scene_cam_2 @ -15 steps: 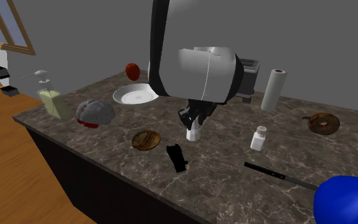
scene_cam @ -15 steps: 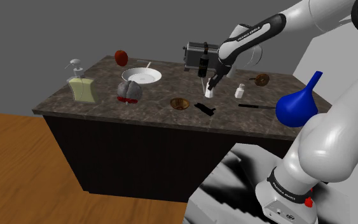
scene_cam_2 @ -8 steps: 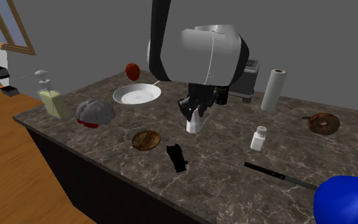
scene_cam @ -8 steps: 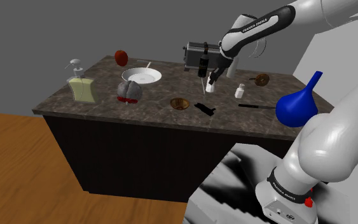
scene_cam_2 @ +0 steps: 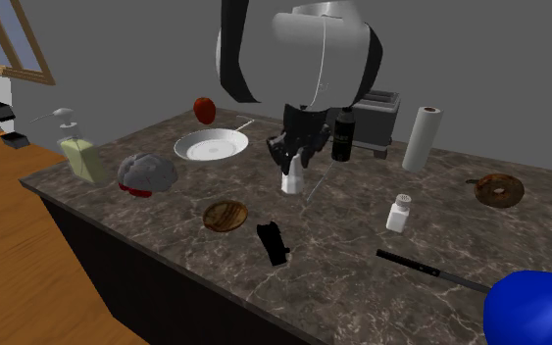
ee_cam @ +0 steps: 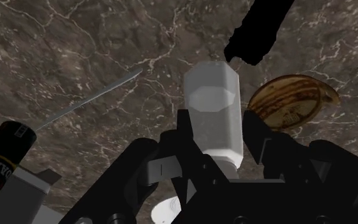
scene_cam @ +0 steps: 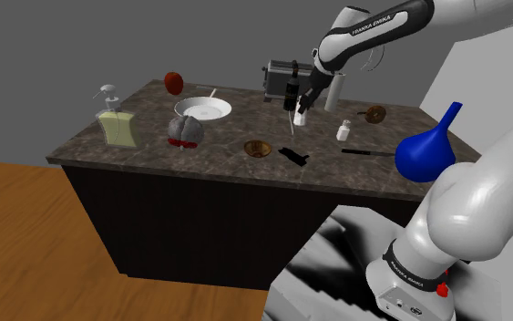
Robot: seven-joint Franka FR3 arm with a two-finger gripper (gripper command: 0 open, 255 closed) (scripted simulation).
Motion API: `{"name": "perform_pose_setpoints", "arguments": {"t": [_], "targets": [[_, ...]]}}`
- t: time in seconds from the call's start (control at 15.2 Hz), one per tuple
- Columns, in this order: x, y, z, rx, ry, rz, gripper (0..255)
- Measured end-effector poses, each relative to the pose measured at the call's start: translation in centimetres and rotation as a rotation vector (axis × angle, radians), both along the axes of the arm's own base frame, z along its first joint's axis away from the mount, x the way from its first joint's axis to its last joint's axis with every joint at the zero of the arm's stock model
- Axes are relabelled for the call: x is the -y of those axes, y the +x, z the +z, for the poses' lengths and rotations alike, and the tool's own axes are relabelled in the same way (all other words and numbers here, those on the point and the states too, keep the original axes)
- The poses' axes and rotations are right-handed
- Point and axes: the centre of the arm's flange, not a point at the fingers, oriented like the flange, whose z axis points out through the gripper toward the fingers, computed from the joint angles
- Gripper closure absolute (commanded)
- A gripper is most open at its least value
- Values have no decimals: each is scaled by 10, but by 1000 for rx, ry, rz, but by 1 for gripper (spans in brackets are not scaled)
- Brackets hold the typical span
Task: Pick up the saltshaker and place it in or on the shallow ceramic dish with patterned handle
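Observation:
My gripper (scene_cam: 301, 111) is shut on a white saltshaker (scene_cam: 300, 119) and holds it in the air above the dark marble counter (scene_cam: 218, 150). In the wrist view the black fingers (ee_cam: 185, 130) clasp the saltshaker (ee_cam: 214, 108) from both sides. In the second exterior view the gripper (scene_cam_2: 291, 162) hangs just in front of a dark bottle (scene_cam_2: 342, 134), the saltshaker (scene_cam_2: 290, 181) sticking out below it. The shallow white dish (scene_cam_2: 210, 147) with its thin handle (scene_cam_2: 244, 124) lies to that view's left of the gripper. In the shoulder view the dish (scene_cam: 203, 108) sits near the counter's back.
A second white shaker (scene_cam_2: 398, 213) stands on the counter. Under and near the gripper lie a brown bowl (scene_cam_2: 225, 216) and a black object (scene_cam_2: 273, 242). Also here: toaster (scene_cam_2: 376, 118), paper roll (scene_cam_2: 422, 138), knife (scene_cam_2: 430, 271), doughnut (scene_cam_2: 500, 188), apple (scene_cam_2: 204, 108), soap dispenser (scene_cam_2: 75, 152), blue bulb (scene_cam: 427, 150).
The gripper has risen with the saltshaker and carried it toward the back of the counter, nearer the dark bottle and the dish. Nothing else has moved.

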Motion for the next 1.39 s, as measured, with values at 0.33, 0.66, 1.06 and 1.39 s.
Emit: {"name": "perform_pose_setpoints", "arguments": {"t": [0.33,0.66,1.06,1.39], "targets": [[-57,26,9,-1,0,1,255],[-116,58,12,0,-1,1,255],[-150,74,-7,-1,0,0,255],[-151,73,-34,-1,0,0,255]]}}
